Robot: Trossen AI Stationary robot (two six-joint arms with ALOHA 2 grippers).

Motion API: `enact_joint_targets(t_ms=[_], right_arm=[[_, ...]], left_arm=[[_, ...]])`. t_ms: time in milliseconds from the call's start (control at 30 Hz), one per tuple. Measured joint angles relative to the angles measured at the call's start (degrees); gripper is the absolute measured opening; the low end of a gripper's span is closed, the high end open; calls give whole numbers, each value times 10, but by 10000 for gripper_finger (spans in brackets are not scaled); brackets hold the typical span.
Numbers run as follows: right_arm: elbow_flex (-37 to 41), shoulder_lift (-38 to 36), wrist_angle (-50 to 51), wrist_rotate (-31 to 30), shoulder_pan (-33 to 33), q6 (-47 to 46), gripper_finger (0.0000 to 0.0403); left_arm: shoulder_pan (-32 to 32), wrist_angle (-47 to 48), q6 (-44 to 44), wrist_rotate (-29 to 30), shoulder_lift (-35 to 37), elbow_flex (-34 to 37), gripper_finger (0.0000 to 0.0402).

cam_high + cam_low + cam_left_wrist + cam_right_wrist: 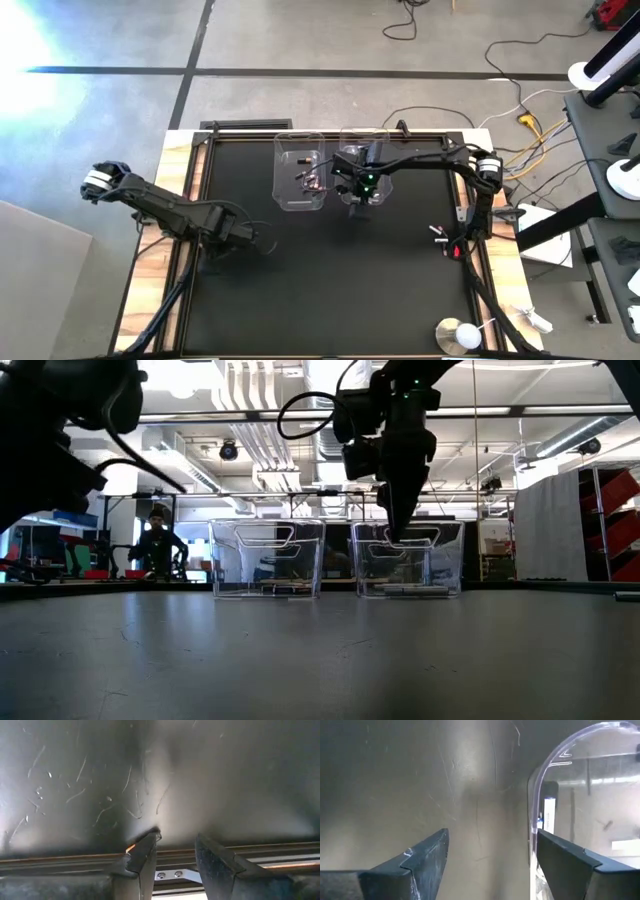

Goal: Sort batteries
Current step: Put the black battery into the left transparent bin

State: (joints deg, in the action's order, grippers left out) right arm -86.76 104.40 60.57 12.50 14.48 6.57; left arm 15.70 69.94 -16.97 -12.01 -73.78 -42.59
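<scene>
Batteries (pixel 440 235) lie on black table (pixel 330 290).

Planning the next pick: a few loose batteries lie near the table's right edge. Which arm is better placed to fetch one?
Right. Its gripper hovers open beside the right tub, on the same side as the batteries. The left gripper waits open across the table.

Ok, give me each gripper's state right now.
Left gripper: open, empty, low at the table's left edge.
Right gripper: open, empty, beside the right tub.
</scene>
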Motion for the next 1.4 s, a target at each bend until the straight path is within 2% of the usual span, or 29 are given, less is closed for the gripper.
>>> enact_joint_targets(t_ms=[200, 467, 733, 900, 1067, 1300, 1400], right_arm=[[-6, 0, 14, 0, -2, -5, 279], [-74, -1, 35, -10, -6, -28, 276], [-161, -2, 40, -15, -10, -36, 283], [-224, -2, 74, -77, -23, -33, 275], [-277, -2, 111, -96, -41, -36, 266], [-303, -2, 144, -97, -73, -58, 257], [-303, -2, 157, -97, -85, -60, 254]], left_arm=[[2, -1, 4, 5, 0, 28, 116], [4, -1, 90, 4, -18, 48, 115], [4, -4, 95, -8, -99, 42, 115], [4, -4, 98, -10, -146, 43, 115], [5, -23, 96, -10, -178, 43, 115], [5, -47, 85, -12, -231, 45, 115], [4, -44, 88, -32, -252, 46, 115]])
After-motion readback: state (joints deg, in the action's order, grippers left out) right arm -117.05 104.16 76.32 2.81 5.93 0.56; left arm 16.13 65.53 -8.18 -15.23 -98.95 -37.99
